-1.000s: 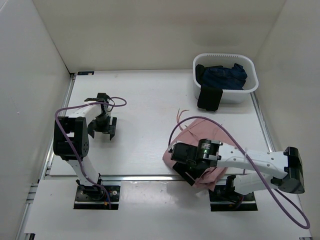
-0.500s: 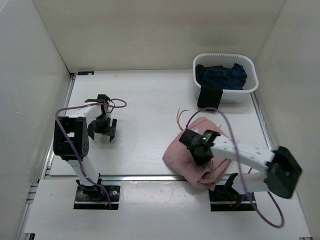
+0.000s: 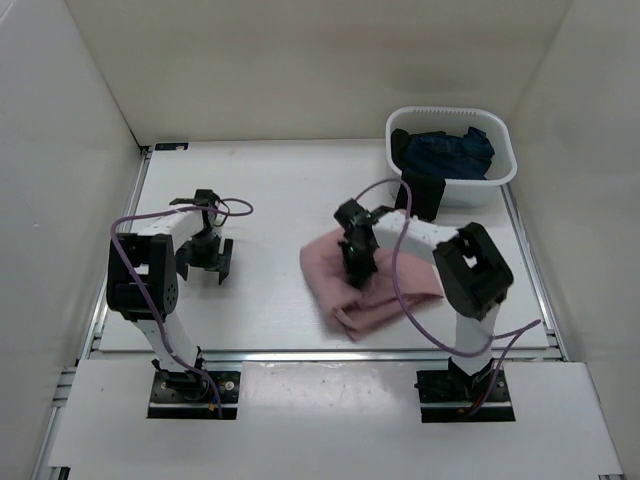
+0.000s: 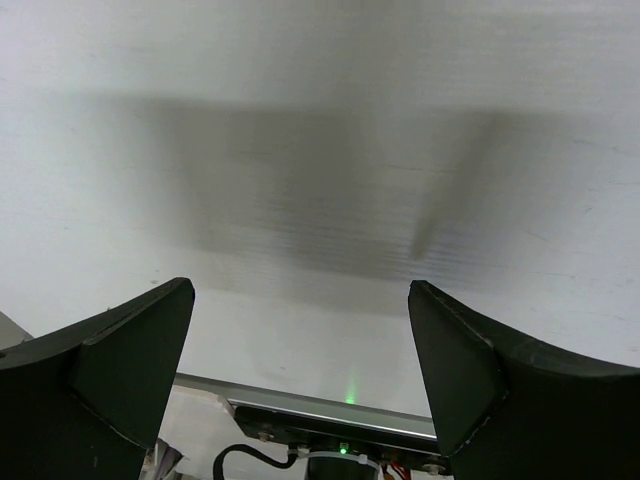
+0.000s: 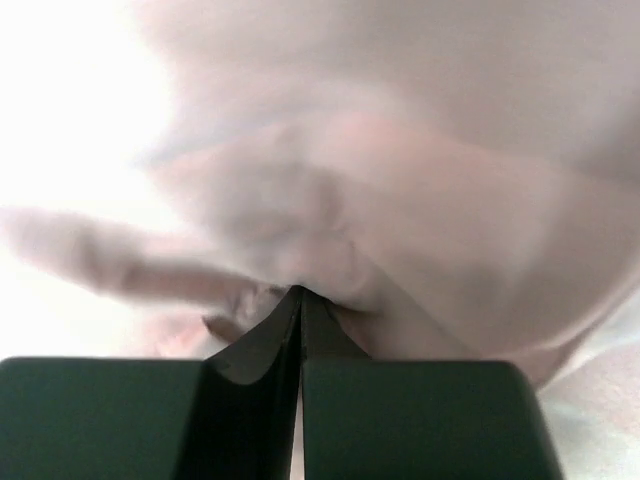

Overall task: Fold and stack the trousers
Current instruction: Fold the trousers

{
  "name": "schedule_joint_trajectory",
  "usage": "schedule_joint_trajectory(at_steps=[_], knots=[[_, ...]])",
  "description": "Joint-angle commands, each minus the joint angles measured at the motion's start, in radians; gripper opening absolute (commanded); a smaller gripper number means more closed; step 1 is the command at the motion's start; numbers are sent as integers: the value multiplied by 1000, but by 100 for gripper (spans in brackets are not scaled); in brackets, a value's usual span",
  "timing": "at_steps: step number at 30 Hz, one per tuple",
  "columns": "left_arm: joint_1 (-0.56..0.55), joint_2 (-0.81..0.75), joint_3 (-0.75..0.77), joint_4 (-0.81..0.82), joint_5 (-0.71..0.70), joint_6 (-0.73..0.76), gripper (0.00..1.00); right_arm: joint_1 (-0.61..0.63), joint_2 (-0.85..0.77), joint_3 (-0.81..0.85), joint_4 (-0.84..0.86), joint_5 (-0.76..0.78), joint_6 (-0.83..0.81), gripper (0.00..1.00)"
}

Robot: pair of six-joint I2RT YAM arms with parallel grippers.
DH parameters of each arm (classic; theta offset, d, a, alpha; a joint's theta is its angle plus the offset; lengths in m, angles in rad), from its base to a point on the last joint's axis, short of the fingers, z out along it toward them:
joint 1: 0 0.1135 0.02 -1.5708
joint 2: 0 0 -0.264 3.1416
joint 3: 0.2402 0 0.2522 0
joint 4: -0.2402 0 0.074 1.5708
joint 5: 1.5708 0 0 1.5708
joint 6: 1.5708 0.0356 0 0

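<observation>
The trousers point(image 3: 365, 295) lie bunched on the counter point(image 3: 270, 190), low and right of centre in the top view. My right claw point(image 3: 358, 265) is pinched tight on a thin fold of them, with cloth only at the very tips. I judge it could slip, or drag one layer and spoil the fold. The purple cable point(image 3: 397, 285) draped across the cloth might snag. My left claw point(image 3: 205, 262), spread wide and empty, hovers at centre left.

Bare tabletop point(image 3: 280, 190) runs along the far edge and down the middle. A white basket point(image 3: 470, 193) fills the far right corner. Pink trousers point(image 3: 325, 272), with the right arm point(image 3: 420, 232) stretched over them, block the near edge right of middle; the left gripper point(image 3: 205, 267) hangs near the left edge.
</observation>
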Motion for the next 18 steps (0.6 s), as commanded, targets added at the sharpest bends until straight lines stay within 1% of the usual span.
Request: schedule_joint_trajectory(at_steps=[1,4,5,8,9,10,13,14,16,17,18], knots=[[-6,-59,72,13,-36,-6,100,-43,117,201,205,-92,157,0],[-6,-70,95,13,-55,-6,100,-43,218,335,216,-62,252,0],[-6,-70,106,4,-55,-6,100,-34,263,431,203,-62,253,0],[-6,-91,137,-5,-46,-6,100,-8,295,562,154,-73,218,0],[-6,-108,161,-16,-31,-6,100,-8,295,562,144,-73,205,0],[-32,-120,175,-16,-21,-6,100,-8,279,562,144,-92,179,2],[-82,-183,246,-16,16,-6,100,-8,181,501,123,-102,130,16],[-139,-206,262,-2,26,-6,100,-8,112,486,108,-84,101,19],[-199,-206,307,8,26,-6,100,-17,35,420,68,-16,90,28],[-228,-206,307,31,26,-6,100,-26,-38,391,51,13,90,38],[-274,-185,318,47,42,-6,100,-41,-72,325,14,41,102,42]])
